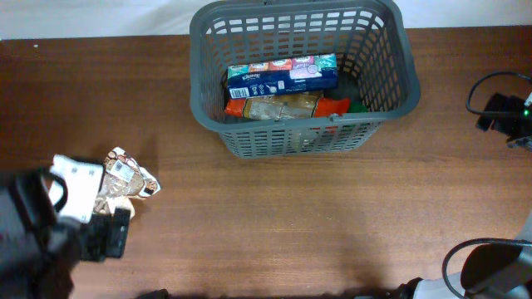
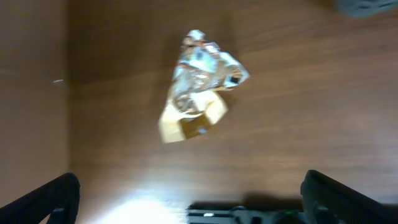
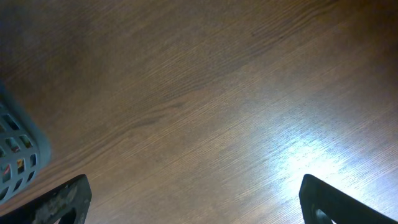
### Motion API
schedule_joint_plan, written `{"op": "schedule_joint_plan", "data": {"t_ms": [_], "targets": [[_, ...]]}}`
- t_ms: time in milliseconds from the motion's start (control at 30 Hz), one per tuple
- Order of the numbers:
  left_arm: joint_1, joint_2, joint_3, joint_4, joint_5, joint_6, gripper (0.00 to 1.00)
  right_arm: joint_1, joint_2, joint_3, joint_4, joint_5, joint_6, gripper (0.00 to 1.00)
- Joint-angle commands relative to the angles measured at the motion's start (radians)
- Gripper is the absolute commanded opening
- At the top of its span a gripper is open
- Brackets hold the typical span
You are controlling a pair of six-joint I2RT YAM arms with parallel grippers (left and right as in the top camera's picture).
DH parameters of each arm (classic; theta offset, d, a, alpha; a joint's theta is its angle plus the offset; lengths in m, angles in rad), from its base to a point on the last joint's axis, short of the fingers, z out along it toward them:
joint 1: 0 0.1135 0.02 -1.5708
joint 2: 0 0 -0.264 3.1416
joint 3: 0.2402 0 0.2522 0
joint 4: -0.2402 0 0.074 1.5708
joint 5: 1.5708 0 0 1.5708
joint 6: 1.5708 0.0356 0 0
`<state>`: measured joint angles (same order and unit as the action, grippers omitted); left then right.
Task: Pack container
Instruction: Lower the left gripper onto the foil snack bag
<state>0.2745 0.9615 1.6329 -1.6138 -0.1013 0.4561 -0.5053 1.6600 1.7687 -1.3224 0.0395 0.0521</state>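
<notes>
Gaping wide, left claw (image 2: 193, 198) and right claw (image 3: 199, 204) hang empty; crumpled packet (image 2: 198, 87) lies apart from container (image 1: 291, 141).

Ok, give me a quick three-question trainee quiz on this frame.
1. True or false: the crumpled packet lies inside the container.
2. Which of these is in the container? A) blue tissue box B) bottle C) banana
3. Fill in: the left claw and the right claw both stand ____.
Key: 1 false; 2 A; 3 open.
</notes>
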Motion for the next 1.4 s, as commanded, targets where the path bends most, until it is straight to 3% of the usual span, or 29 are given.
{"op": "schedule_joint_plan", "data": {"t_ms": [0, 233, 500, 700, 900, 1067, 1367], "targets": [[-0.003, -0.029, -0.018, 0.021, -0.09, 0.021, 0.99, -0.006, 0.002, -0.005, 0.003, -0.002, 0.009, 0.99], [-0.003, 0.005, -0.062, 0.028, -0.1, 0.103, 0.99, -0.006, 0.002, -0.005, 0.003, -0.002, 0.009, 0.99], [-0.003, 0.179, -0.219, 0.072, -0.135, 0.097, 1.0, -0.006, 0.002, -0.005, 0.003, -0.002, 0.009, 0.99], [0.013, 0.375, -0.246, 0.221, -0.13, 0.039, 0.99, -0.006, 0.002, -0.005, 0.003, -0.002, 0.009, 0.99], [0.056, 0.553, -0.246, 0.337, -0.084, 0.031, 1.0, -0.006, 0.002, -0.005, 0.003, -0.002, 0.009, 0.99], [0.085, 0.656, -0.246, 0.366, 0.051, 0.031, 1.0, -0.006, 0.002, -0.005, 0.003, -0.002, 0.009, 0.99], [0.095, 0.712, -0.252, 0.434, 0.105, 0.04, 1.0, -0.006, 0.002, -0.005, 0.003, -0.002, 0.009, 0.99]]}}
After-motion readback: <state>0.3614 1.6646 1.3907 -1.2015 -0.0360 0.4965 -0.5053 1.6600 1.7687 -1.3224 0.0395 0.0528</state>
